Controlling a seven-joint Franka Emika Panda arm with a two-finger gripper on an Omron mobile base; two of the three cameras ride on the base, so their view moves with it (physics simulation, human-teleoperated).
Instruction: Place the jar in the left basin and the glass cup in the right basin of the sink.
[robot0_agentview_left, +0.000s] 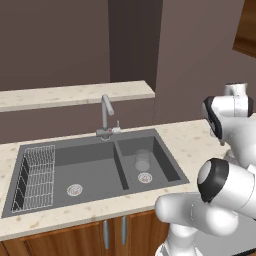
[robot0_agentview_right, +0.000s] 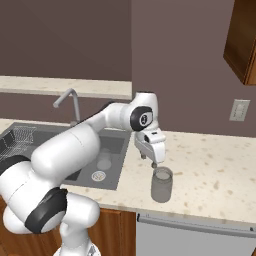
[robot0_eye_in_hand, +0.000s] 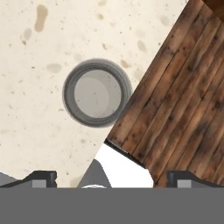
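Below and to the front right of the gripper (robot0_agentview_right: 153, 163), whose jaws are standing wide apart and holding nothing, the jar (robot0_agentview_right: 162, 184) is sitting upright on the speckled counter (robot0_agentview_right: 215, 175) near its front edge (no label or writing is showing). Meanwhile the glass cup (robot0_agentview_left: 142, 160) is standing in the right basin (robot0_agentview_left: 165, 165) of the sink (robot0_agentview_left: 65, 150).

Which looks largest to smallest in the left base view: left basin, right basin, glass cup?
1. left basin
2. right basin
3. glass cup, which stands inside the right basin.

Glossy white rounded arm (robot0_agentview_right: 75, 145) segments, dark joint bands, small dark-tipped pincer (robot0_agentview_right: 152, 161).
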